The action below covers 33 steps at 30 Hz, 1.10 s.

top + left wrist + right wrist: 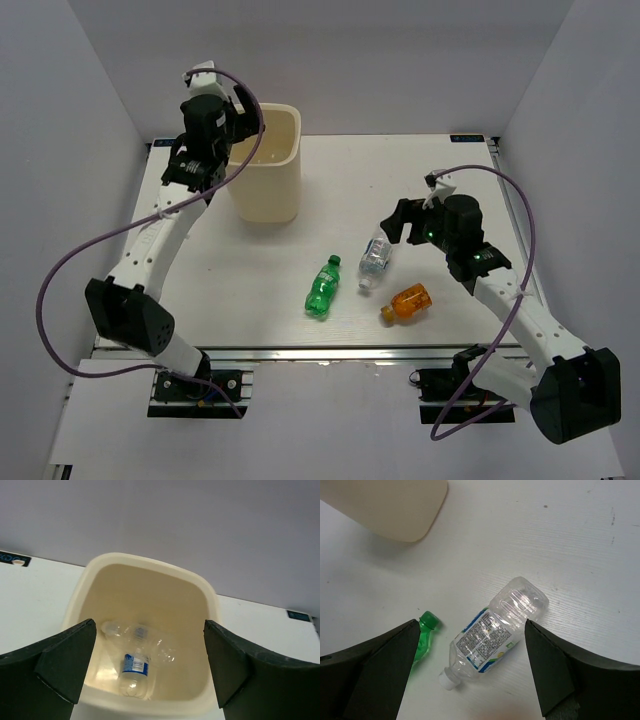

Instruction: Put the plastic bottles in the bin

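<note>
Nearest you, toward the front right of the white counter (250, 300), the short orange bottle (406, 303) lies on its side. To its left and well apart from it, the green bottle (322, 287) also lies flat, its green cap pointing away from you. Just beyond and between these two lies the clear bottle (495, 630). It has a ribbed base, a printed label edged in blue and green, and a white cap turned toward you.

Your right pincer (472, 665) hovers directly over that clear bottle. Its jaws are spread wide to either side and it grips nothing.

Farther back on the left stands the bin (268, 180), upright, cream, smooth-walled, with a rounded-square mouth. At its bottom lie a blue-labelled bottle (135, 672) and, right behind it, a ribbed bottle (152, 640), both clear.

Your left pincer (150, 662) hangs above the bin's mouth. Its jaws are fully apart and it is empty.

The counter shows a few faint specks. Plain pale walls (400, 60) close in the back and both sides. A purple cable (70, 270) loops off each arm.
</note>
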{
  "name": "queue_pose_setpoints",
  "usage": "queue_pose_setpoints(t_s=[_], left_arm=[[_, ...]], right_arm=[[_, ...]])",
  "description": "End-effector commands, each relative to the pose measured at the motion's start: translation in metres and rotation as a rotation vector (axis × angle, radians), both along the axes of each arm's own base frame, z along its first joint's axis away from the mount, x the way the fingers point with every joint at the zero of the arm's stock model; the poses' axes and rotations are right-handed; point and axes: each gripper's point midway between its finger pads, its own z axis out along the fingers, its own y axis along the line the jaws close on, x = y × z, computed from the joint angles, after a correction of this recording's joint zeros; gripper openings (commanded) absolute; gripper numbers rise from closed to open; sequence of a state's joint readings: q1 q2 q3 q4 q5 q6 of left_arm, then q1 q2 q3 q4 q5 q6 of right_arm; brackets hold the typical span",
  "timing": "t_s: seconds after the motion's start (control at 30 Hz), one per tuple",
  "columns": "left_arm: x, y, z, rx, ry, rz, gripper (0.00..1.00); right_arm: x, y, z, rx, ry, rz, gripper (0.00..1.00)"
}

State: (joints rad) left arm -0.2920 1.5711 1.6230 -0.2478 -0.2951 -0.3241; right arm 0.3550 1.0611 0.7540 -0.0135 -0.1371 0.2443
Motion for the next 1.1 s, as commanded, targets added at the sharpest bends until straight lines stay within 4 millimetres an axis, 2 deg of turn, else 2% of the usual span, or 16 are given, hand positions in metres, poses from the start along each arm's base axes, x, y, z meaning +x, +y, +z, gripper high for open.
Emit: queue_pose_setpoints(t_s=[0.0, 0.03, 0.1, 0.13, 0.17, 0.2, 0.23, 0.33, 0.4, 0.47, 0.53, 0.57, 0.7, 0.77, 0.87, 1.07], left_arm=[[-0.044, -0.03, 0.045, -0.052, -0.086, -0.108, 0.98], [-0.054, -0.047, 0.038, -0.029, -0.058, -0.145, 0.98], [-0.066, -0.066, 0.028, -0.009, -0.029, -0.201, 0.98], [-0.075, -0.085, 0.007, 0.002, 0.02, -0.261, 0.98], [-0.084, -0.094, -0.001, -0.018, 0.04, -0.304, 0.98], [-0.097, -0.117, -0.015, -0.036, 0.075, -0.395, 0.98], [-0.106, -0.125, -0.045, -0.038, 0.138, -0.416, 0.98], [-0.134, -0.153, -0.083, -0.076, 0.261, -0.487, 0.98], [-0.16, -0.168, -0.121, -0.055, 0.382, -0.529, 0.98], [-0.181, -0.168, -0.163, -0.011, 0.487, -0.542, 0.98], [-0.194, -0.175, -0.187, 0.008, 0.52, -0.581, 0.98], [-0.207, -0.18, -0.207, 0.009, 0.572, -0.642, 0.98], [-0.224, -0.209, -0.239, -0.03, 0.645, -0.806, 0.98], [-0.223, -0.204, -0.267, 0.023, 0.731, -0.771, 0.98], [-0.226, -0.198, -0.294, 0.073, 0.805, -0.75, 0.98], [-0.235, -0.194, -0.322, 0.119, 0.871, -0.745, 0.97]], right_arm=[[0.002, -0.012, -0.004, -0.019, 0.01, -0.078, 0.89], [0.004, -0.018, -0.006, -0.031, 0.015, -0.116, 0.89], [0.005, -0.028, -0.012, -0.035, 0.036, -0.183, 0.89], [0.006, -0.033, -0.014, -0.037, 0.042, -0.214, 0.89], [0.007, -0.042, -0.015, -0.047, 0.041, -0.273, 0.89], [0.006, -0.048, -0.022, -0.052, 0.056, -0.306, 0.89], [0.006, -0.054, -0.026, -0.043, 0.074, -0.342, 0.89], [0.006, -0.067, -0.034, -0.06, 0.097, -0.397, 0.89], [0.004, -0.077, -0.041, -0.096, 0.113, -0.438, 0.89], [0.001, -0.087, -0.043, -0.113, 0.115, -0.485, 0.89], [-0.003, -0.089, -0.052, -0.126, 0.116, -0.48, 0.89], [-0.003, -0.087, -0.05, -0.119, 0.105, -0.464, 0.89], [-0.01, -0.089, -0.056, -0.112, 0.136, -0.475, 0.89], [-0.013, -0.092, -0.059, -0.122, 0.146, -0.487, 0.89], [-0.018, -0.096, -0.062, -0.128, 0.157, -0.501, 0.89], [-0.024, -0.101, -0.064, -0.126, 0.165, -0.524, 0.89]])
